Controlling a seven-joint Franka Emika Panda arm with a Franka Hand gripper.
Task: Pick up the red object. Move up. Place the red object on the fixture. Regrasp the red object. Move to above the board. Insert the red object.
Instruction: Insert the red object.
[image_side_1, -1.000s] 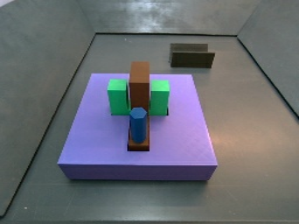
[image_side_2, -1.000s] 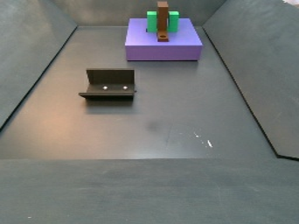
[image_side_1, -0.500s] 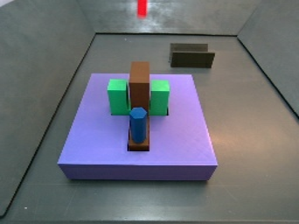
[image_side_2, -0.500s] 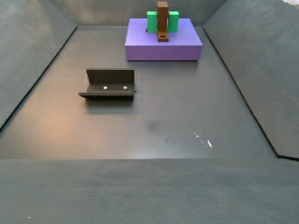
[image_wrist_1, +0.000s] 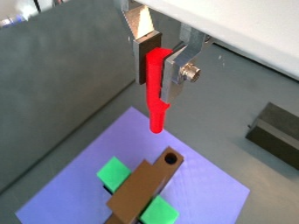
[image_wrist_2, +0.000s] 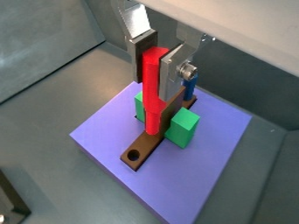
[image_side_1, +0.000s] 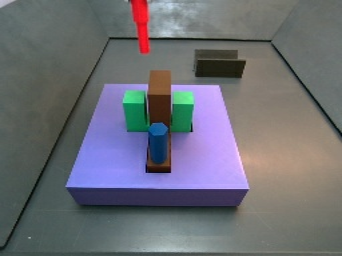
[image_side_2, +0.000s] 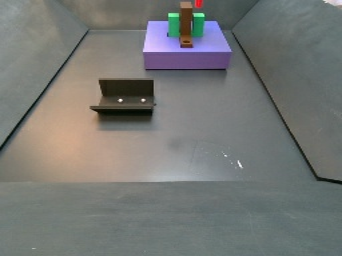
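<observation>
My gripper (image_wrist_1: 160, 68) is shut on the red object (image_wrist_1: 155, 98), a thin bright red peg that hangs upright from between the fingers in both wrist views (image_wrist_2: 153, 98). It hangs high above the lavender board (image_wrist_1: 201, 182), over the brown bar's (image_wrist_1: 145, 185) holed end. In a side view the red object (image_side_1: 140, 26) hangs above the board's (image_side_1: 114, 160) far edge, with the gripper itself out of frame above it. The dark fixture (image_side_1: 219, 64) stands on the floor beyond the board, apart from the peg.
On the board stand two green blocks (image_side_1: 134, 110) with the brown bar (image_side_1: 160, 97) between them and a blue peg (image_side_1: 158, 142) at the bar's near end. Grey walls enclose the floor. In a side view the fixture (image_side_2: 126, 96) stands mid-floor and the board (image_side_2: 187, 55) far back.
The red object was out of the side view, then showed as a blur at the top. It has now come lower and leftward, towards the board's far edge.
</observation>
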